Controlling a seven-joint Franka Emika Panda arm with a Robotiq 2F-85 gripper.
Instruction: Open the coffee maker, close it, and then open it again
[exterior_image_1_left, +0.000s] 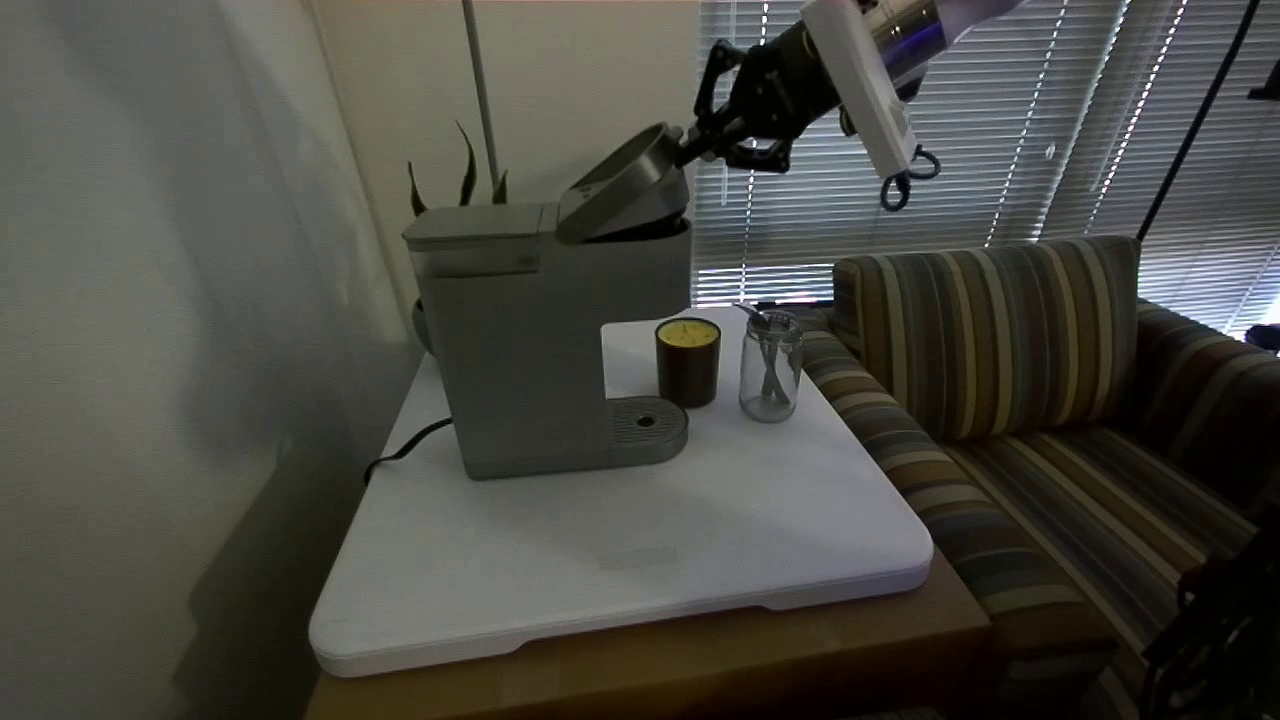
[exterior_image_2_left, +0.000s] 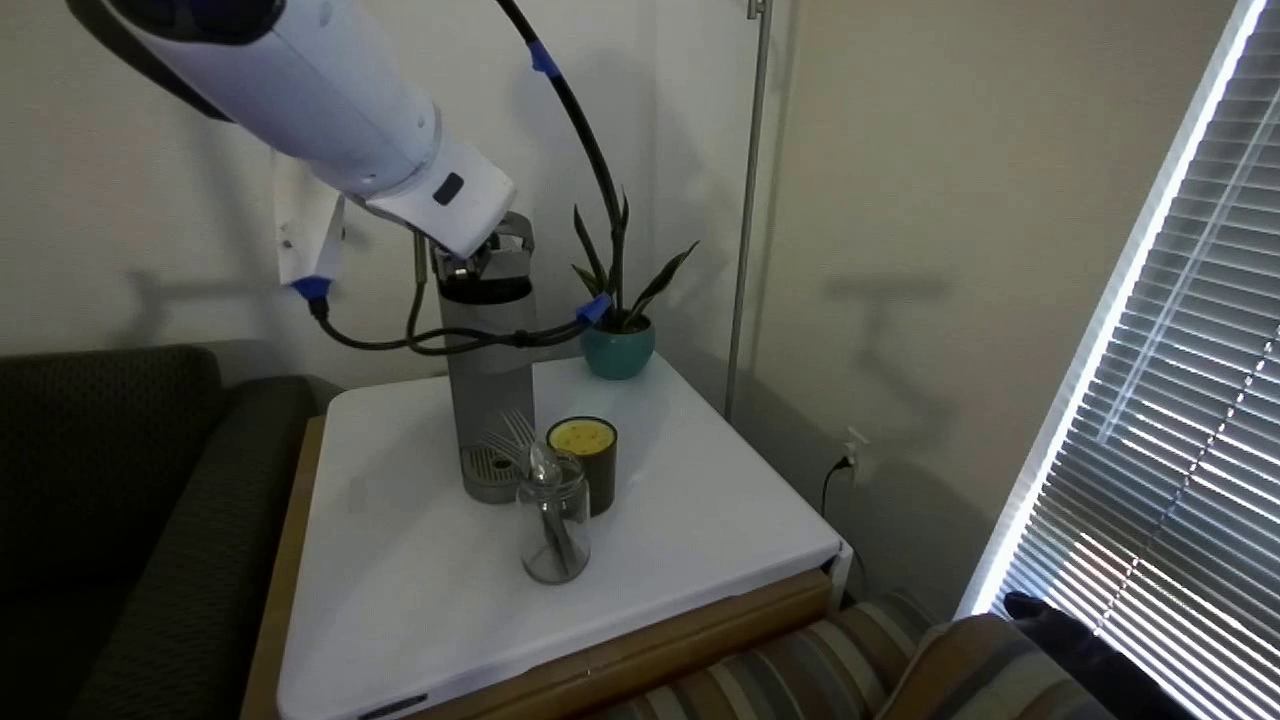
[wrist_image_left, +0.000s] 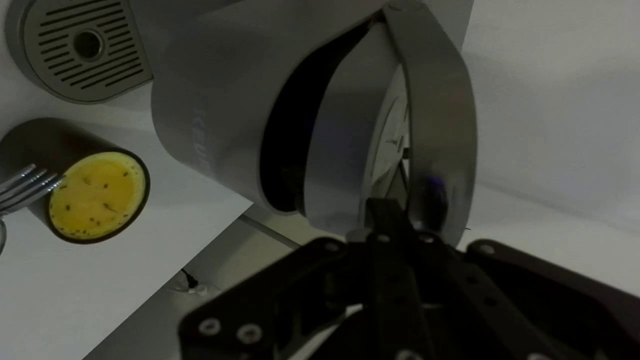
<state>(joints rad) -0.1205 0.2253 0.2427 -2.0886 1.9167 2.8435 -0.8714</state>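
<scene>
The grey coffee maker (exterior_image_1_left: 530, 360) stands on the white tabletop in both exterior views (exterior_image_2_left: 490, 390). Its lid (exterior_image_1_left: 625, 185) is tilted up at the front, with a dark gap under it in the wrist view (wrist_image_left: 345, 135). A curved handle bar (wrist_image_left: 442, 115) stands apart from the lid's top. My gripper (wrist_image_left: 387, 215) is shut, its fingertips in the space between the handle bar and the lid. In an exterior view the gripper (exterior_image_1_left: 692, 152) meets the raised front end of the lid. The arm mostly hides the fingers in an exterior view, where part of the lid (exterior_image_2_left: 510, 262) shows.
A dark cup with a yellow top (exterior_image_1_left: 688, 365) and a clear glass jar with cutlery (exterior_image_1_left: 770, 370) stand beside the drip base (exterior_image_1_left: 645, 425). A teal potted plant (exterior_image_2_left: 618, 350) stands behind. A striped sofa (exterior_image_1_left: 990, 350) adjoins the table. The arm's cable (exterior_image_2_left: 480, 340) hangs across the machine's front.
</scene>
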